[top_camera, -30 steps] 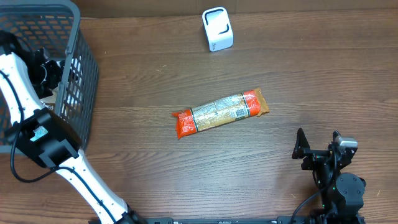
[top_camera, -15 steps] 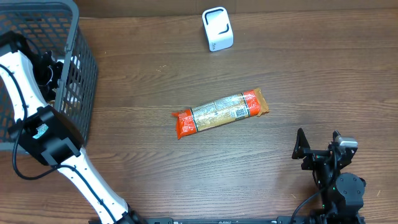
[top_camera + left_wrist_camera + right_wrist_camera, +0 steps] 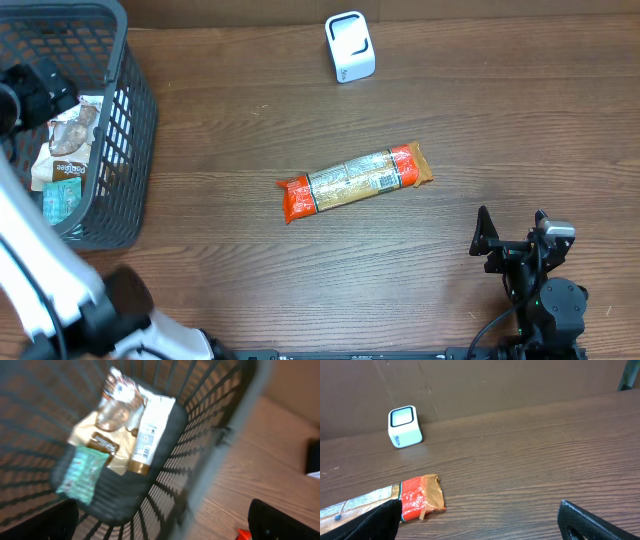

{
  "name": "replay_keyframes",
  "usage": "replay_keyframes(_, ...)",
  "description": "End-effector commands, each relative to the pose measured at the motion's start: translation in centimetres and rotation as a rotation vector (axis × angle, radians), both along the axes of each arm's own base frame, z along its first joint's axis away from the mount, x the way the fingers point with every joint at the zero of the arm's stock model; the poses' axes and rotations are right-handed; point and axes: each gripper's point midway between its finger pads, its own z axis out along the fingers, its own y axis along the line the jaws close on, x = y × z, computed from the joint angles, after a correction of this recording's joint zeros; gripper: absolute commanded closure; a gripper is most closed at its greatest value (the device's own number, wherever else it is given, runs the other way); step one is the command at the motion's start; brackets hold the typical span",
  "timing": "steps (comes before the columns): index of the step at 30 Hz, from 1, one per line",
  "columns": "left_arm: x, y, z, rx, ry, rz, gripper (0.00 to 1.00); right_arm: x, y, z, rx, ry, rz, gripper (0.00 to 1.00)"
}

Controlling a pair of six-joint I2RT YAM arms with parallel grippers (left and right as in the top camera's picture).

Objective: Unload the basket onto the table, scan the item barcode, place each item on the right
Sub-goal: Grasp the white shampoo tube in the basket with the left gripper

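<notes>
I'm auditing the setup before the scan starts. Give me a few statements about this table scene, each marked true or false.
1. The snack pack lies on the table, outside the basket. True.
2. The right gripper grips the snack pack. False: it is open and apart from it.
3. The white scanner sits in the basket. False: it stands on the table.
4. The basket holds several packets. True.

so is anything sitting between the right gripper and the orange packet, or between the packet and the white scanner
Nothing visible. Only tabletop lies between the right gripper and the orange packet, and between it and the white scanner.
</notes>
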Motion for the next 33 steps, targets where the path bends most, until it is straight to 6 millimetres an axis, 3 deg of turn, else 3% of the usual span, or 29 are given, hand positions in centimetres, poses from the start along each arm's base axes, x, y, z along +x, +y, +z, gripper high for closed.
replay_keyframes(1,-2.3,-0.8,2.0,0.041,-0.028,0.044,0.00,-0.2,-0.2,0.1,0.001,0.003,-0.011,0.00)
replay_keyframes(7,-6.1,-4.1,5.1,0.149,-0.194,0.040,0.00,-0.2,-0.2,0.1,0.001,0.003,-0.011,0.00)
replay_keyframes(10,-7.2,-5.3,4.3,0.231,-0.304,0.047,0.01,-0.2,-0.2,0.1,0.001,0.003,-0.011,0.00)
replay_keyframes(14,-7.4,-6.0,3.0,0.362,-0.531,0.008,0.00,-0.2,-0.2,0.1,0.001,0.003,-0.011,0.00)
replay_keyframes(16,-7.3,-6.0,4.1,0.419,-0.648,0.015,0.00,-0.2,-0.2,0.1,0.001,0.003,-0.011,0.00)
replay_keyframes(19,-6.9,-5.4,8.5,0.515,-0.815,0.026,0.00,-0.2,-0.2,0.1,0.001,0.003,-0.011,0.00)
replay_keyframes(22,-6.0,-3.9,12.3,0.555,-0.832,0.051,0.00,-0.2,-0.2,0.1,0.001,0.003,-0.011,0.00)
replay_keyframes(26,-3.7,-0.5,14.0,0.506,-0.703,0.076,0.00,-0.2,-0.2,0.1,0.001,0.003,-0.011,0.00)
replay_keyframes(30,-0.5,3.5,12.2,0.394,-0.548,0.098,0.00,-0.2,-0.2,0.1,0.001,0.003,-0.011,0.00)
replay_keyframes(33,2.5,6.3,8.1,0.288,-0.445,0.110,0.00,-0.2,-0.2,0.1,0.001,0.003,-0.011,0.00)
